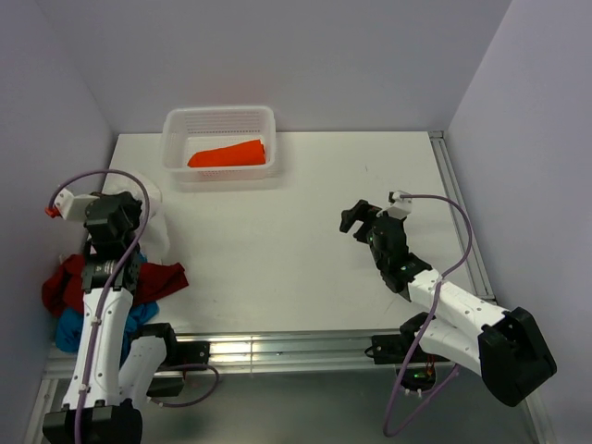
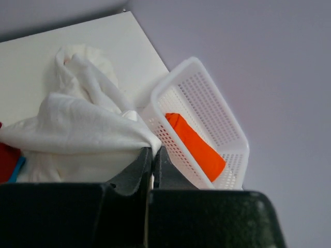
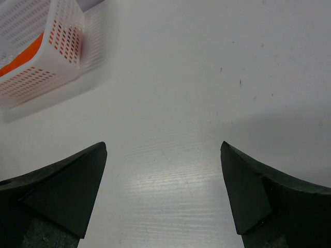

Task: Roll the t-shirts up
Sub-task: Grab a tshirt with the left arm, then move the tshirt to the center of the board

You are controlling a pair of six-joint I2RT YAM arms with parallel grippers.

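1. At the left gripper [image 2: 151, 151], the jaws are pinched together on a fold of the white t-shirt [image 2: 77, 124]; the rest of the cloth bunches beyond the tips toward 11 o'clock in the wrist view
2. Right gripper [image 3: 164, 147] stands wide and holds nothing, hovering over the table [image 3: 207, 77]
3. Step in hand, as judged: drawing the white tee out of the heap for laying flat. Lift it clear before carrying it toward 3 o'clock, or the dark red t-shirt [image 1: 69, 282] and blue t-shirt [image 1: 67, 328] touching it may trail along
4. Heap lies at 8 to 9 o'clock in the top view, hard by the left edge and wall; room there is tight
5. Basket [image 2: 207, 98] sits at 11 o'clock with the orange t-shirt [image 2: 194, 144] inside; keep the swing short of its rim
6. Centre through 3 o'clock shows bare surface within the right arm's reach, the best ground for spreading
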